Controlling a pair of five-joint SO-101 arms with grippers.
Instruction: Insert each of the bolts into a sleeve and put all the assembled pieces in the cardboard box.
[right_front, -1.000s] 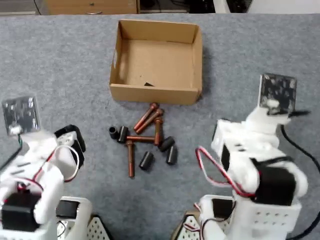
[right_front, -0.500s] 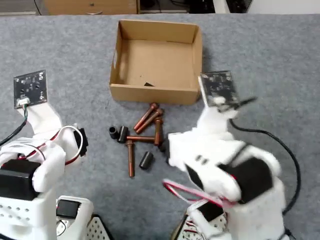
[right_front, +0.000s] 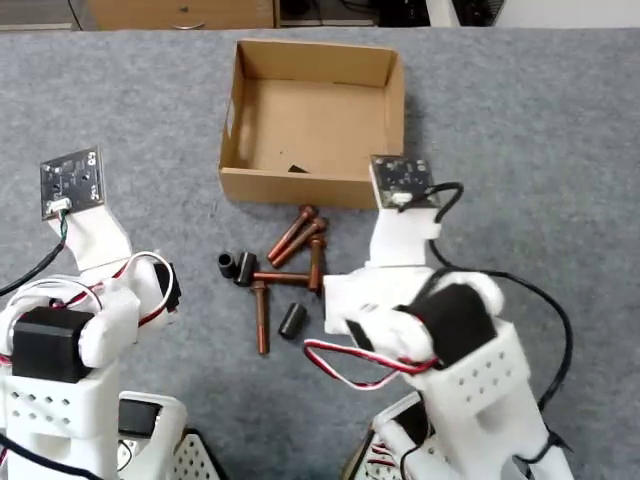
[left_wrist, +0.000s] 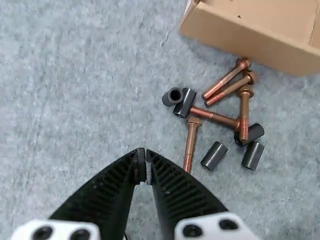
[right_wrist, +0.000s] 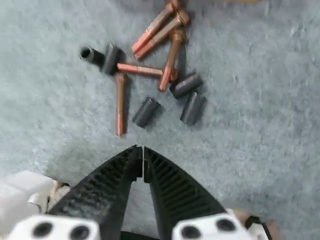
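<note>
box: cardboard box (right_front: 300, 187), open top, far centre of the grey mat (right_front: 120, 100), upright.
bolts: five copper bolts (left_wrist: 215, 117) lying loose on the mat in one cluster, just near of the box's front wall.
bolt layout: two lie side by side on a diagonal with heads toward the box. One runs near-far at the right of the cluster. One lies left-right across the middle, crossing that one. One runs near-far at the near-left.
sleeves: five short black sleeves (left_wrist: 214, 155), all separate from the bolts. Two sit touching each other at the left of the cluster, against the tip of the left-right bolt. Three are on the near-right side, one of them against the tip of the right-hand bolt.
left gripper: left gripper (left_wrist: 142, 165) has its jaws pressed together, holding nothing. It hangs over bare mat, near and left of the cluster, apart from it.
right gripper: right gripper (right_wrist: 142, 162) also has its jaws together, with nothing in them. It is over bare mat on the near side of the cluster, touching nothing.
left arm: left arm (right_front: 90, 320) is at the near-left edge.
right arm: right arm (right_front: 430, 320) is near-right, and its body covers the right part of the cluster in the high view.
</note>
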